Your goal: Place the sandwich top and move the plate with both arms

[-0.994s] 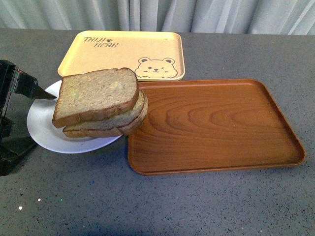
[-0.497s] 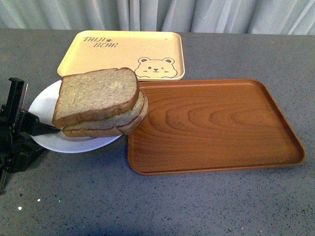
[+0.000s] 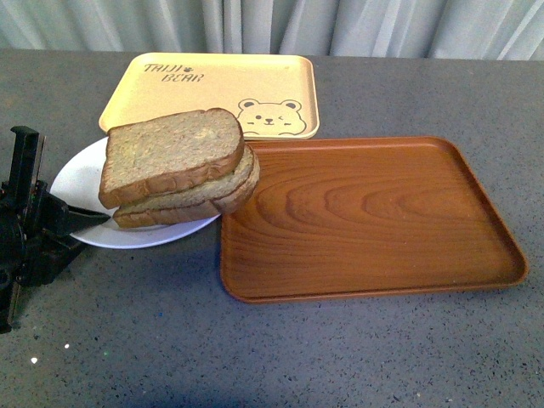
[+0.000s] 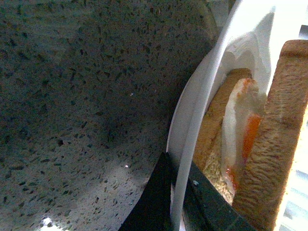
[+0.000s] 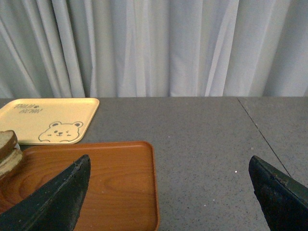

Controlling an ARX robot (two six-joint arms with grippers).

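Counter (image 3: 357, 357): dark grey, pale-speckled stone finish, running back to a curtain. Lying on it:
- yellow rectangular tray with bear drawing (image 3: 212, 93), flat, at the far side;
- brown wood-grain tray (image 3: 365, 221), flat, nearer and rightward, close to the yellow one;
- white plate (image 3: 81, 183), just left of the wood tray; contact with the counter unclear.

1. Your left arm (image 3: 24, 242) sits low at the left edge of the front view, its dark housing close over the worktop (image 3: 255, 357).
2. Your left pincer (image 4: 176, 190) is clamped on the rim of the plate (image 4: 190, 120), with one of its black fingers (image 4: 154, 202) on each face of the rim.
3. Your right pincer (image 5: 168, 192) is spread wide and holds nothing; that arm is out of the front view.
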